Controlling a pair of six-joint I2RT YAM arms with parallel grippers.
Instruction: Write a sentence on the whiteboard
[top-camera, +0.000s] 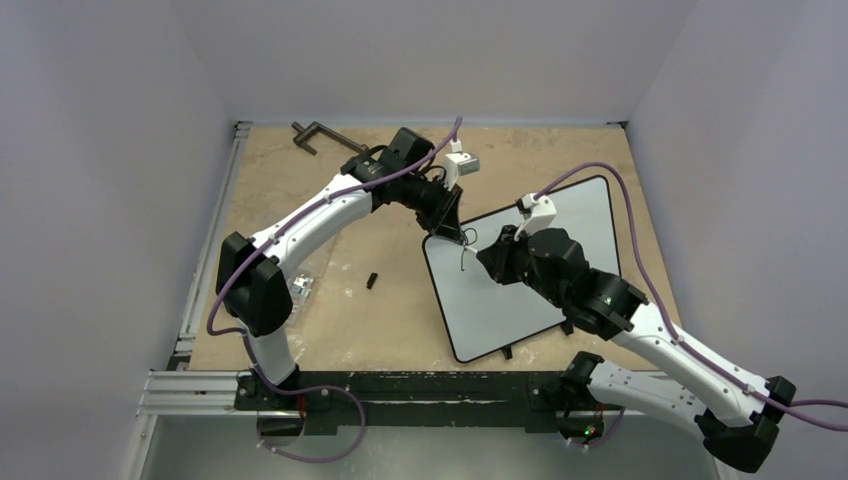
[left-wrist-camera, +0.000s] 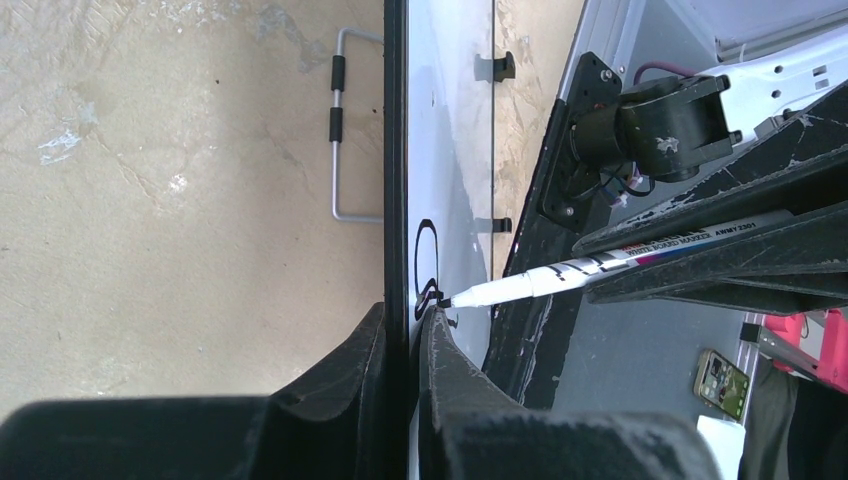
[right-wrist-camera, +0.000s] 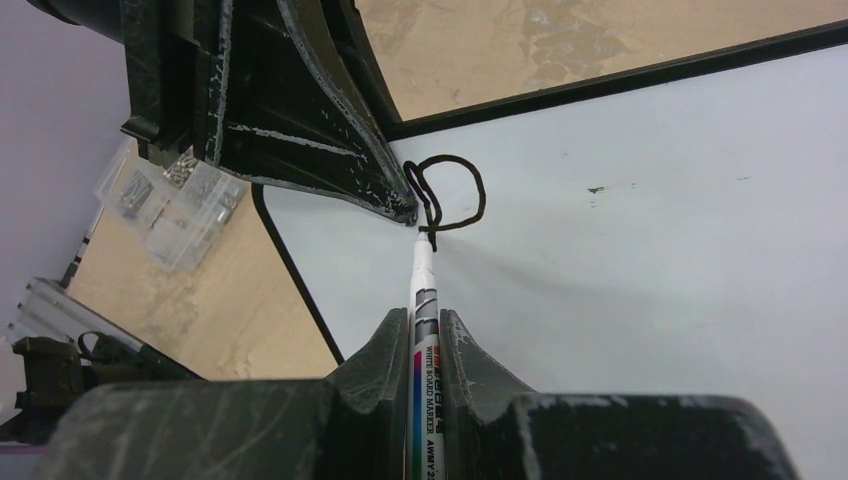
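The whiteboard (top-camera: 540, 290) lies at an angle on the table, right of centre. My left gripper (top-camera: 455, 232) is shut on its far left corner, with the rim between the fingers (left-wrist-camera: 410, 320). My right gripper (top-camera: 492, 256) is shut on a white whiteboard marker (right-wrist-camera: 424, 300). The marker's tip touches the board beside the left fingertip (right-wrist-camera: 395, 195). Of the sentence, only one black looped stroke (right-wrist-camera: 455, 190) shows near that corner; it also shows in the left wrist view (left-wrist-camera: 425, 245). The marker (left-wrist-camera: 560, 272) comes in from the right there.
A black clamp (top-camera: 318, 134) lies at the back of the table. A small black cap (top-camera: 372, 281) and a clear plastic box (top-camera: 301, 288) lie left of the board. A metal wire stand is on the back of the board.
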